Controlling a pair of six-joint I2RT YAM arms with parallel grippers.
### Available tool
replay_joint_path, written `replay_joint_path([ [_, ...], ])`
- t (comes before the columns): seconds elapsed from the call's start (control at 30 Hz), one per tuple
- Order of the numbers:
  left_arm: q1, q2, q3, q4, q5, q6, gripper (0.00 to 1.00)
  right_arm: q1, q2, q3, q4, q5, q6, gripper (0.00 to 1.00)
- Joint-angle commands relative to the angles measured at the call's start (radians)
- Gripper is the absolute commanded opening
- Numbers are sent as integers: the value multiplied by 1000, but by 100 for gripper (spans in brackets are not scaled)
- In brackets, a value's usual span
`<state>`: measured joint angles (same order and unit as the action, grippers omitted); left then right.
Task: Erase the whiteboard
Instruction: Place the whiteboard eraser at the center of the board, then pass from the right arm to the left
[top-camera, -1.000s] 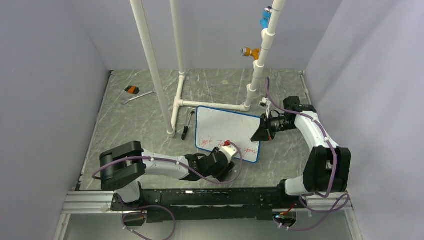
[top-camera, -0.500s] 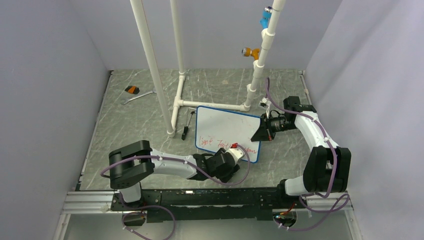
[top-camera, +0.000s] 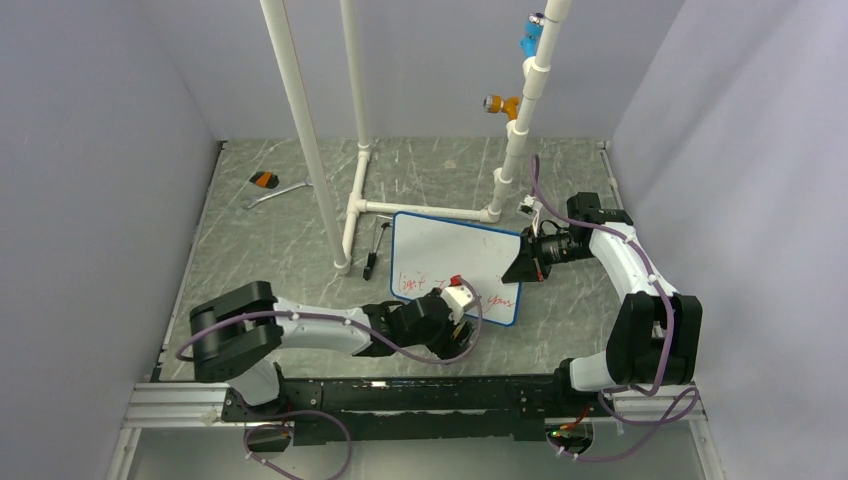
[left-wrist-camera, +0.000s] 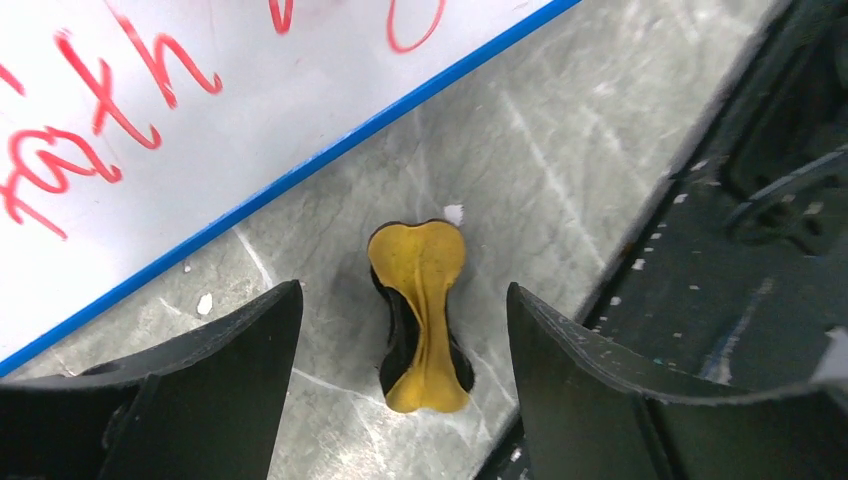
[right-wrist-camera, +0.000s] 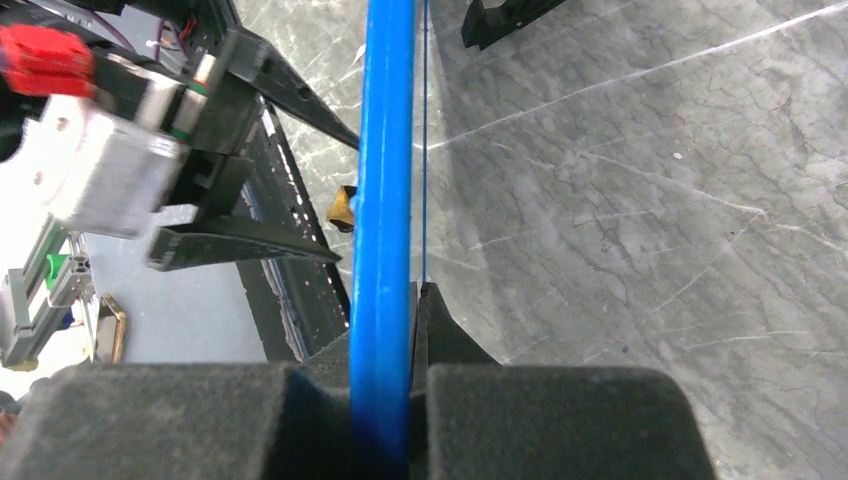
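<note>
The whiteboard sits mid-tabletop with red writing along its near part. From above it is hard to tell whether it lies flat or leans. The right fingers are closed on its blue frame at the right edge, pinching only that thin rim. The left fingers are spread open and hold nothing. They straddle the eraser, a small black block with a yellow pad, which lies on the tabletop just beside the board's near edge and close to the black rail.

The pickup is the likeliest place for trouble. The eraser is small and waisted, so fingers that close off-centre could squeeze it out sideways or tip it over. Space is tight on both sides, and a finger lowered carelessly could catch the blue frame and shove the board, or strike the rail. If the eraser is gripped with its pad turned the wrong way, it would not wipe. The right hold is also narrow, so firm wiping pressure far from that edge could twist the board in the grip or slide it across the tabletop
</note>
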<state>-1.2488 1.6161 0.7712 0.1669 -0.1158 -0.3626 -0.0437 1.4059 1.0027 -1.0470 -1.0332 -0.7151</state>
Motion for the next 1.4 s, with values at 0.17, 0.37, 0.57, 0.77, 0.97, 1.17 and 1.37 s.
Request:
replay_joint_path([
  [0.17,36,-319,-204,245,-16,-17,79,-5,-40,6,13,-37,-40,0],
  [0.37,167,-693,-463,277,-15,-51,95,38,-77,7,-1,38,-67,0],
  [0.57,360,-1078,-706,267,61,-103,100,143,-67,72,-95,97,-180,0],
  [0.77,616,-1234,-818,287,275,-155,99,199,-40,128,-144,114,-255,0],
  [0.97,855,-1019,-814,547,565,-187,99,201,2,160,-191,83,-327,0],
  [1.17,917,-707,-755,783,756,-211,99,200,16,161,-223,45,-363,0],
  [1.37,937,-593,-706,835,833,-167,93,200,51,164,-252,8,-401,0],
])
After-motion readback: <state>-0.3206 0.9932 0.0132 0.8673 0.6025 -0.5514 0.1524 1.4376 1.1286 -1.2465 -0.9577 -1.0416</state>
